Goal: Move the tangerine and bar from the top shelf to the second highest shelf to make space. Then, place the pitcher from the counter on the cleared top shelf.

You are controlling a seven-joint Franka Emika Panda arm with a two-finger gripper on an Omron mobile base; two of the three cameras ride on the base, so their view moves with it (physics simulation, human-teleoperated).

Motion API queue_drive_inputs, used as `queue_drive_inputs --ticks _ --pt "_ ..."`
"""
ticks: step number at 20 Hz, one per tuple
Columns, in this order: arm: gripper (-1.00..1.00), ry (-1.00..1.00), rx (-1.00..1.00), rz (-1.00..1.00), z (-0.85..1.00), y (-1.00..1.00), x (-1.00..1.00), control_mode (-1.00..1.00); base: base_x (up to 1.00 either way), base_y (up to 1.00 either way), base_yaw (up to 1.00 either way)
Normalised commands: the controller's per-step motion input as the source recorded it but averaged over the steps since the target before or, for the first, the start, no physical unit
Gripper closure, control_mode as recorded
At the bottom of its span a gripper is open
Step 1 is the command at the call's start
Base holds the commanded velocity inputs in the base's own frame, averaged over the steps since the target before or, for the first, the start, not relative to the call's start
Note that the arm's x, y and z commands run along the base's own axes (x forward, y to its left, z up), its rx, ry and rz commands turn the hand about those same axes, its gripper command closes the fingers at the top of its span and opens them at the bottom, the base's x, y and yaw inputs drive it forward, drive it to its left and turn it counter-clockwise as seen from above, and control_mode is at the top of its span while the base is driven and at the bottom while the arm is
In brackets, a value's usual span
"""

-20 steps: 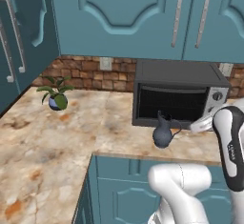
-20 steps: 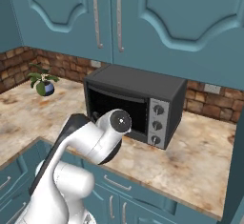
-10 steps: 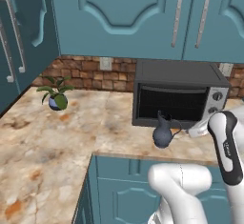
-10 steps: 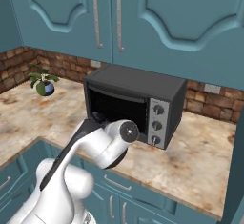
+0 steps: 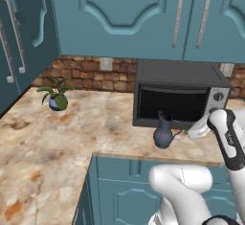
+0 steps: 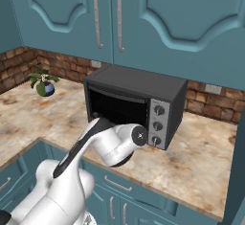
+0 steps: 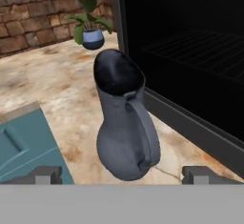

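Note:
The pitcher (image 7: 125,132) is a dark blue-grey jug that stands upright on the marbled counter (image 7: 66,94), just in front of the closed oven. In the hand view my gripper (image 7: 123,175) is open, with one fingertip (image 7: 45,174) on each side of the pitcher's round base and not touching it. The handle faces the camera. From the left base view the pitcher (image 5: 163,133) stands left of my white hand (image 5: 198,130), which reaches in from the right. The tangerine, the bar and the shelves are out of view.
A black countertop oven (image 5: 179,95) with its dark inside and rack showing stands right behind the pitcher. A small potted plant (image 5: 56,97) sits far left by the brick wall. Teal cabinets hang above and stand below the counter edge (image 5: 143,157).
My arm's elbow has swung to the right and the hand has edged lower toward the pitcher. The pitcher has not moved and the jaws stay open.

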Motion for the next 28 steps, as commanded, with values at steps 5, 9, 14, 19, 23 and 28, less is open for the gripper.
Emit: queue_drive_inputs --ticks 5,9,14,19,23,28 --pt "-1.00 -0.06 0.05 0.11 -0.01 0.00 0.17 -1.00 0.00 0.00 0.00" --pt "-1.00 -0.06 0.02 0.13 -0.03 0.00 0.18 -1.00 0.00 0.00 0.00" --pt "-1.00 -0.05 0.00 0.09 -0.11 0.00 0.25 -1.00 0.00 0.00 0.00" --pt "-1.00 -0.01 0.00 0.02 -0.12 0.03 0.21 -1.00 0.00 0.00 0.00" --pt "-1.00 0.00 0.00 0.01 -0.09 0.01 0.26 -1.00 0.00 0.00 0.00" --pt "-1.00 0.00 0.00 0.02 -0.16 0.01 0.26 -1.00 0.00 0.00 0.00"
